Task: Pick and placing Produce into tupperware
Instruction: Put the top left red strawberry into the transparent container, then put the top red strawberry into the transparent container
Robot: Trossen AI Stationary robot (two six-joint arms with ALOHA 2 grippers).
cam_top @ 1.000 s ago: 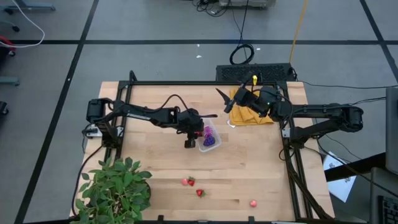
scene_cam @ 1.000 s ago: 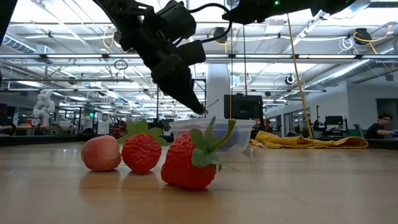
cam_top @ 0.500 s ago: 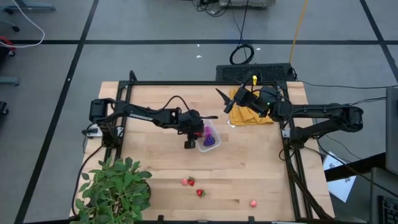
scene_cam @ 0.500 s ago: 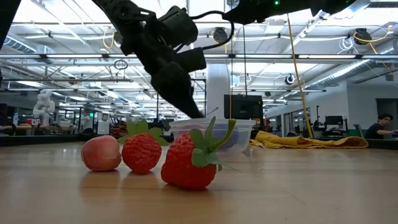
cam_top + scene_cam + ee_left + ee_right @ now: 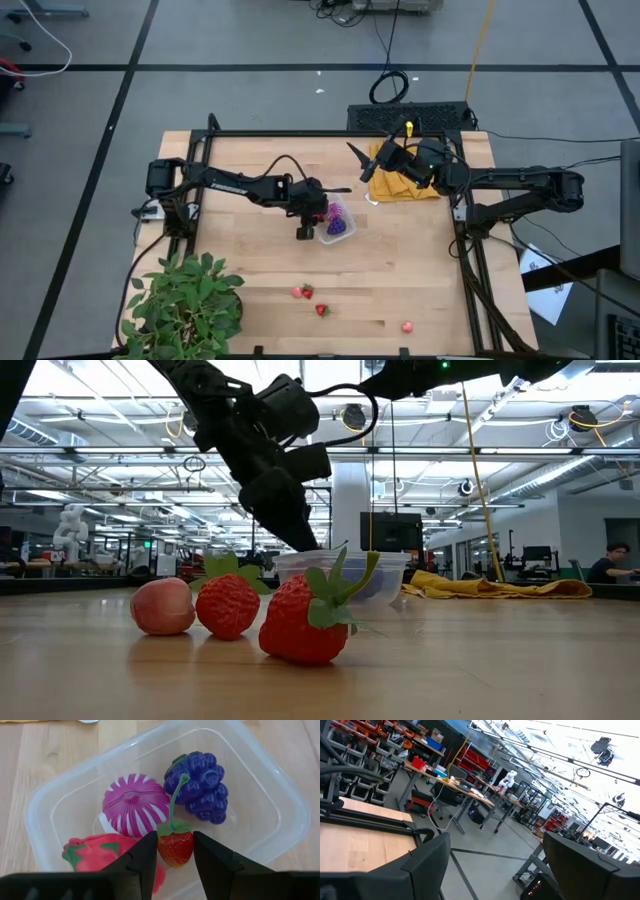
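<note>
The clear tupperware [image 5: 337, 222] stands at the table's middle, seen also in the low view [image 5: 345, 572]. In it lie a purple grape bunch [image 5: 200, 785], a striped magenta fruit [image 5: 135, 805] and a red-pink fruit with green tips [image 5: 97, 855]. My left gripper [image 5: 322, 213] hangs over it, shut on a strawberry [image 5: 175, 847]. Two more strawberries [image 5: 303, 292] [image 5: 321, 310] and a pink piece [image 5: 407, 326] lie near the table's near edge. My right gripper [image 5: 362, 163] waits open above the mustard cloth [image 5: 405, 185]. My left gripper pinches the strawberry by the two sides of its red body [image 5: 175, 851] between the fingers [image 5: 145, 860]. It comes from above, slanting down into the tupperware. The green cap and stem [image 5: 174, 800] stick out beyond the fingertips. The strawberry is over the container's inside.
A green leafy potted plant [image 5: 185, 300] fills the near left corner. In the low view the loose strawberries [image 5: 305, 620] [image 5: 228, 605] and a pink fruit [image 5: 162, 607] stand in front of the tupperware. Bare wood lies right of the container.
My left gripper has sunk a little toward the tupperware, the strawberry still between its fingers. The right arm has kept still.
</note>
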